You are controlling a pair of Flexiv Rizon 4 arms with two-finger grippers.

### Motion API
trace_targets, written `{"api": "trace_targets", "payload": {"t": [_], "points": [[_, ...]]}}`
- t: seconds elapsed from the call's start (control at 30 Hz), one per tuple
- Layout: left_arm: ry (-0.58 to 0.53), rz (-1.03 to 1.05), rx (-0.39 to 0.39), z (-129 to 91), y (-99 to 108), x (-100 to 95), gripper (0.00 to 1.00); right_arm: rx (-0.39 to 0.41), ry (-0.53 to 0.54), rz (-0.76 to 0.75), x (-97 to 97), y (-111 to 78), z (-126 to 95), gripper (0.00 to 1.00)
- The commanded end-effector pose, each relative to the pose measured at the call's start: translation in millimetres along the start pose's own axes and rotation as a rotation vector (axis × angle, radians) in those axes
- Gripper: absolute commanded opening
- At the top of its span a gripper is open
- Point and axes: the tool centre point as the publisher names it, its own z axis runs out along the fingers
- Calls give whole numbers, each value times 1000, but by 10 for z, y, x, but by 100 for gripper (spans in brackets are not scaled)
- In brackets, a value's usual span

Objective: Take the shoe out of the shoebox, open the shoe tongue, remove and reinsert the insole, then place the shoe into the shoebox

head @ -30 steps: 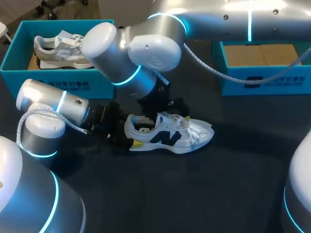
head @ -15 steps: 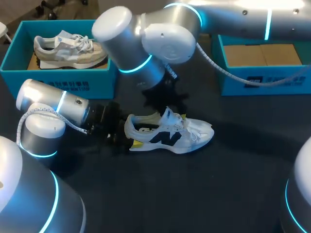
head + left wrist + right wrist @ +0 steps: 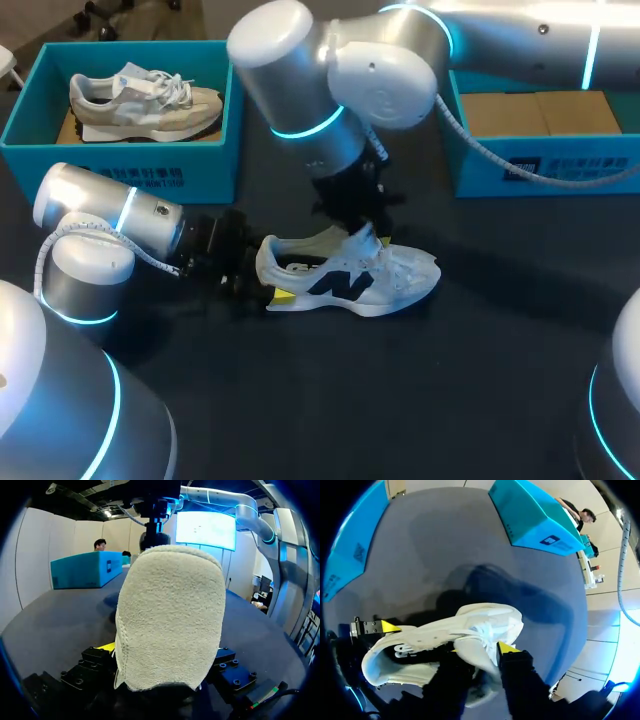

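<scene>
Sneaker (image 3: 350,278): white, dark logo, sole down on the table (image 3: 420,400), out of the box and spanned by both grippers.

Head view: the left gripper (image 3: 265,282) is at the heel end. The right gripper (image 3: 362,230) is above the lacing, on the tongue (image 3: 367,243), which stands lifted. A teal shoebox (image 3: 120,168) holding a beige shoe (image 3: 140,100) sits beyond the left gripper. The second shoebox (image 3: 545,168), cardboard floor showing, is well apart from the right gripper, on its arm's side. Finger contact isn't readable from here.

Left wrist view: the heel (image 3: 170,615) fills the gap between the left fingers. The left yellow tip (image 3: 107,646) is tight on one flank and the other finger block is against the opposite flank, so it reads as clamped on the heel. Toe and tongue are hidden behind the heel.

Right wrist view: tongue fabric is between the right fingers, with the right yellow tip (image 3: 507,647) on one side and the dark finger on the other. It is still closing on the tongue. This view looks down into the shoe mouth under the gripper; I can't make out the insole clearly.

Handling, my read: light shoe, soft upper, stiffer heel and sole. The heel is the firm hold. The tongue is floppy and may slip from a pinch – pull gently. The insole is probably thin and bendy; take its heel-end edge.
</scene>
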Motion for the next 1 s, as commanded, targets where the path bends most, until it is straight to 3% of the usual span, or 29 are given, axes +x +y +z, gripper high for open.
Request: {"api": "trace_targets", "payload": {"t": [0.03, 0.27, 0.37, 0.4, 1.0], "points": [[-2, -1, -4, 36, 33, -14, 0, 0, 37, 119, -81, -49, 62, 17], [-2, -1, -4, 36, 33, -14, 0, 21, 41, 141, -114, -67, 132, 14], [-2, -1, -4, 36, 33, -14, 0, 27, 48, 151, -129, -66, 173, 8], [-2, -1, -4, 36, 33, -14, 0, 29, 49, 157, -138, -66, 188, 0], [-2, -1, -4, 36, 33, -14, 0, 48, 33, 204, -349, -24, 409, 0]]}}
